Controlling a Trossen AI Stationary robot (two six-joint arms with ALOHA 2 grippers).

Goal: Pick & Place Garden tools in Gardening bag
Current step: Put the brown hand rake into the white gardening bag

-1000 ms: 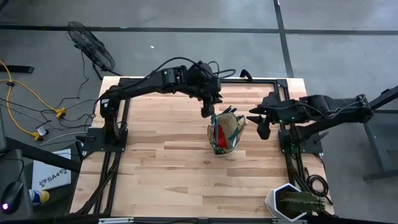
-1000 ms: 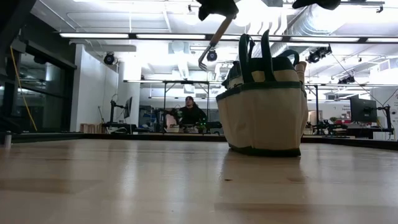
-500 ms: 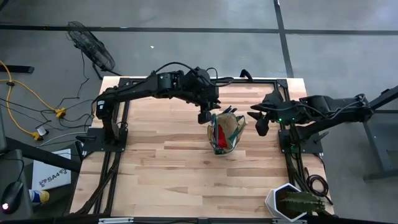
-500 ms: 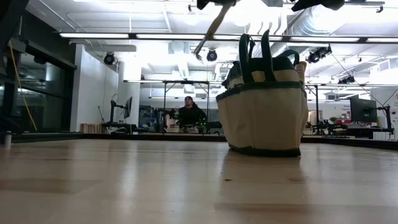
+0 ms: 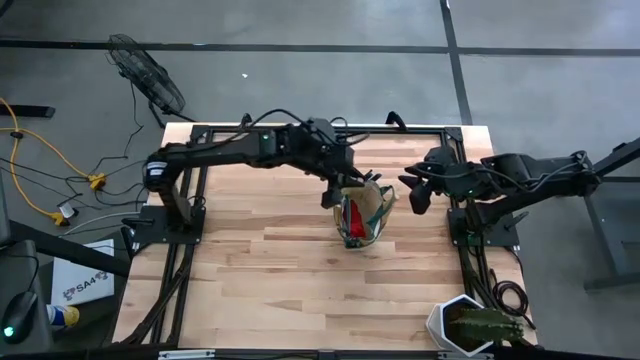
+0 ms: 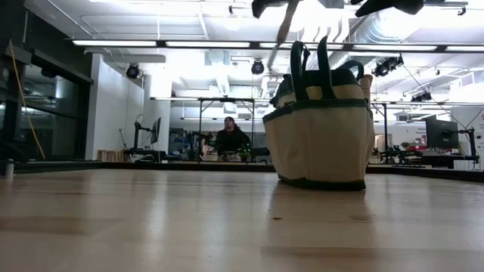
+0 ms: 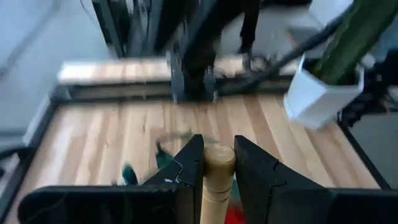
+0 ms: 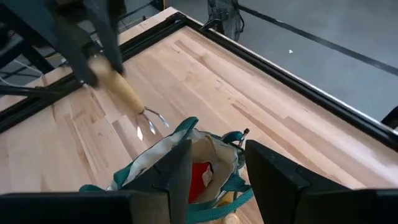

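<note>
Left tool point(image 5: 336, 190), near the high view's centre, pinches the wooden-handled fork point(image 8: 127, 94) just over the tan, green-trimmed gardening bag point(image 5: 362, 215) on the desk point(image 5: 260, 270), while the right tool point(image 5: 420, 197) waits spread, empty, beside it.

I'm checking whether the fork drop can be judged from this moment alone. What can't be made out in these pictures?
- Bag contents: the gardening bag wall hides them in the low view; the high view is too small.
- Fork prongs: blurred in the low view, hidden by the left tool in its wrist view.
- Right tool: cut off at the low view's top edge.
- Potted plant: blurred.
</note>
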